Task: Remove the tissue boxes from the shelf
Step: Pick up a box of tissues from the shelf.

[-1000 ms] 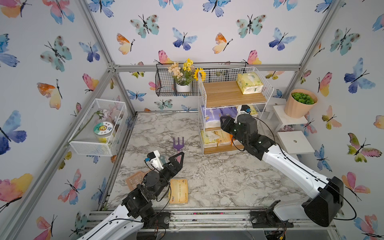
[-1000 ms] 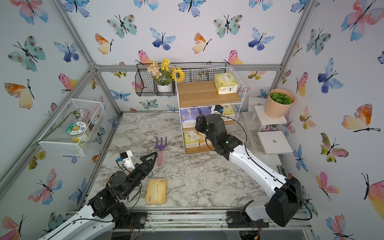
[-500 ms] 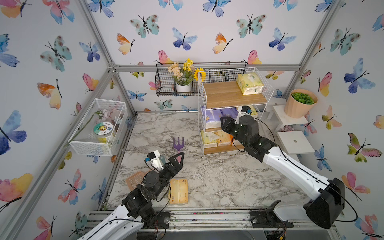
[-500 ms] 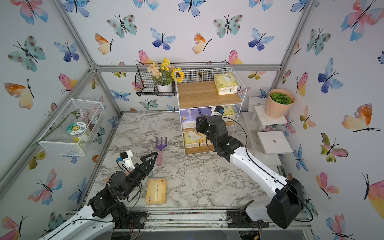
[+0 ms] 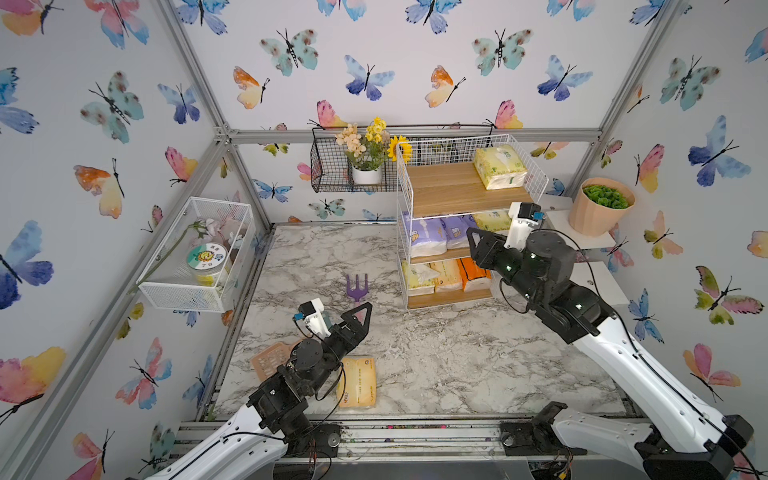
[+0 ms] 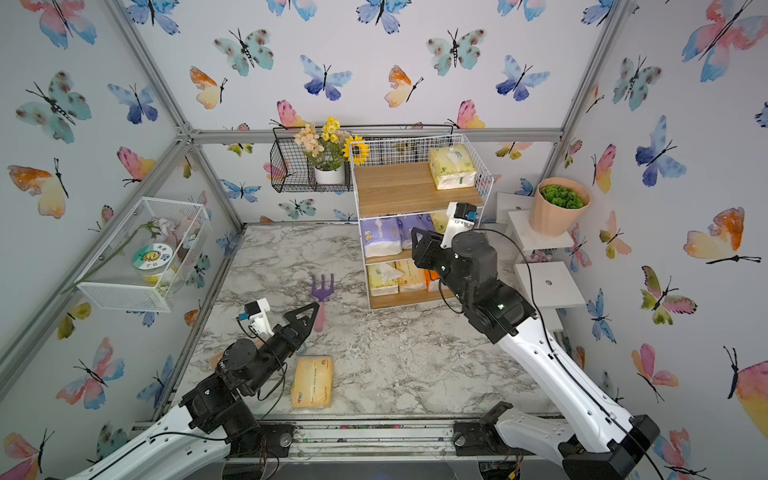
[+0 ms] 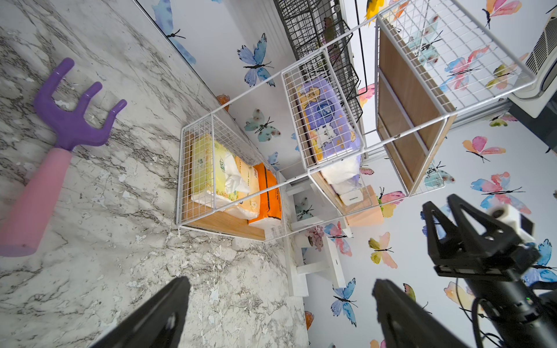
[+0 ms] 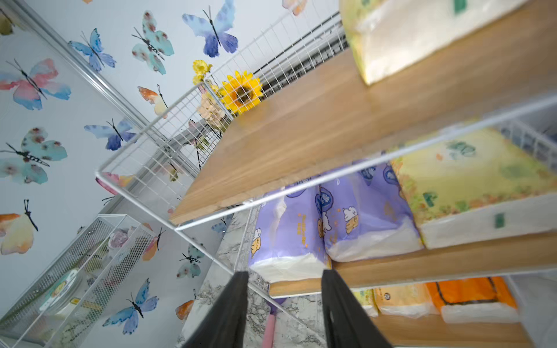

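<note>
While our right hand (image 5: 473, 246) hangs spread (empty) by the shelf (image 5: 453, 192) | our left hand (image 5: 360, 317) gapes above the table (image 5: 436, 357)

Staged robotics test cell: grey aluminium frame bars (image 5: 257, 136) hold butterfly-printed wall panels (image 5: 395, 41) around a marble-patterned tabletop (image 5: 457, 353), two white-and-black robot arms (image 5: 640, 374) at its front edge

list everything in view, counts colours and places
shelf: 1, white wire and wood, back right
tissue packs on shelf: 7; pale yellow top; two purple and yellow middle; yellow, peach, orange bottom
tissue pack on table: 1, peach-orange, front
rake: 1, purple and pink, mid-table
black basket: 1, holds flowers, back wall
white mesh basket: 1, left wall
plant pot: 1, peach, right ledge
left gripper: 1, black, open, front
right gripper: 1, black, open, by shelf
</note>
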Robot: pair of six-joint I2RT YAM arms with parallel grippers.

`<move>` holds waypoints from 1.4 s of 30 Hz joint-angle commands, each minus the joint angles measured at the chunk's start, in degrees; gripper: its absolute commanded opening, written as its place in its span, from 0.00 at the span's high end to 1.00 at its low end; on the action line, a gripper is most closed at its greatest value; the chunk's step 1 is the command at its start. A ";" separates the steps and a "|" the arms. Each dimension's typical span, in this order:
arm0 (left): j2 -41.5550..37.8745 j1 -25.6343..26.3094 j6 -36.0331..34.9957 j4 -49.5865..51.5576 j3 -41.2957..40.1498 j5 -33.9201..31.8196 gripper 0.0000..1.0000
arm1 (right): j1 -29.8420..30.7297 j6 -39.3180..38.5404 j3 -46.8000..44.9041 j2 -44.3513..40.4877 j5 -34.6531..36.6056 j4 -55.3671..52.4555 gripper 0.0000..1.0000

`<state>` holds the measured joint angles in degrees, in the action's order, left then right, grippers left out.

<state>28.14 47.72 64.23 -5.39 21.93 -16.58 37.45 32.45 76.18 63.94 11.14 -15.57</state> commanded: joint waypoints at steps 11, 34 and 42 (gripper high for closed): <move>1.62 -0.18 -0.85 -5.47 0.43 2.84 0.01 | -0.27 -45.73 21.72 10.50 19.01 -3.36 0.33; -5.73 -0.24 -1.18 0.29 0.65 0.43 0.01 | -9.50 -48.56 38.89 32.40 15.65 -4.28 0.40; -5.22 -0.20 -1.27 0.02 0.73 0.34 0.01 | -11.22 -46.55 41.22 35.27 11.73 -8.03 0.42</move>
<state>22.98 47.72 63.66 -5.67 22.15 -15.18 26.61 -15.86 115.70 98.39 25.56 -21.12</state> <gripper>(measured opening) 0.990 0.578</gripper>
